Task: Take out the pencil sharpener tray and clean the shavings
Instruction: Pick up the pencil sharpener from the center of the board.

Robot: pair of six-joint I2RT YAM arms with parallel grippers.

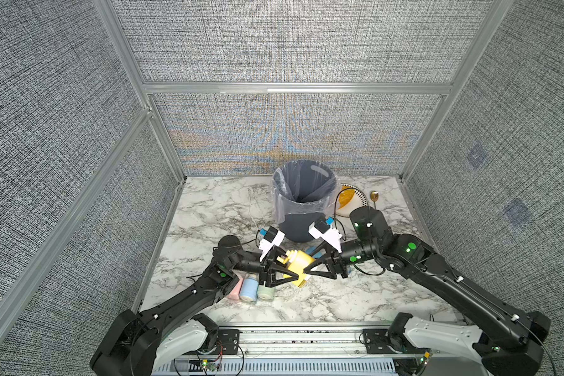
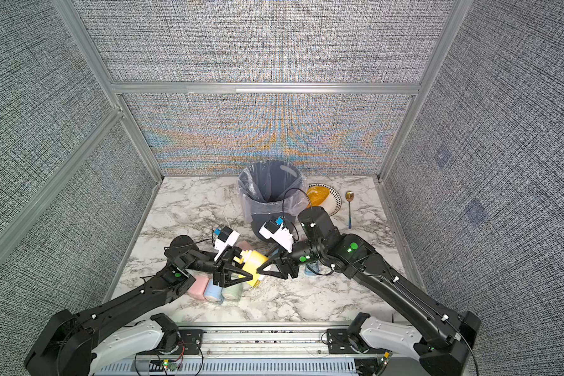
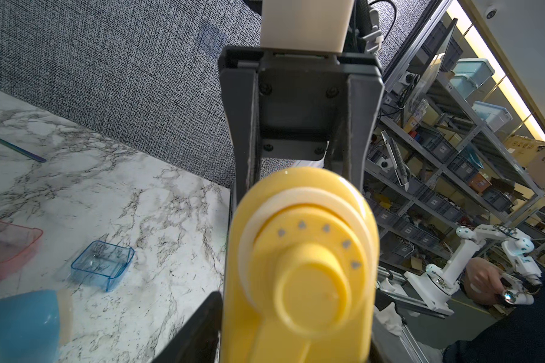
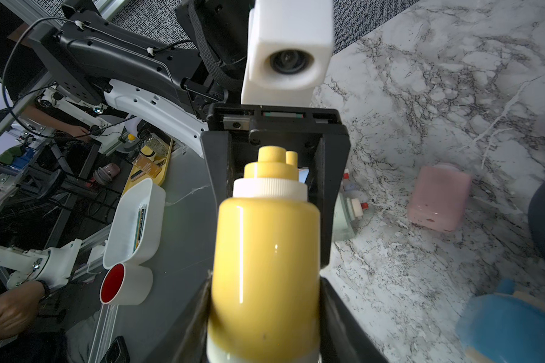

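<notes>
Left claw (image 3: 296, 301) and right claw (image 4: 265, 283) grip yellow sharpener (image 1: 302, 262).

The left arm (image 1: 202, 286) covers part of a pink sharpener (image 1: 235, 291) near the worktop's (image 1: 209, 208) front edge, the right arm (image 1: 368, 224) and bin (image 1: 293, 228) hide part of the plate (image 1: 362, 197), and a blue sharpener (image 4: 510, 323) is blurred.

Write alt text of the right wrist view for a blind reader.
Both grippers hold a yellow sharpener: the right gripper its base, the left gripper its crank end. A pink sharpener lies on the marble table.
</notes>
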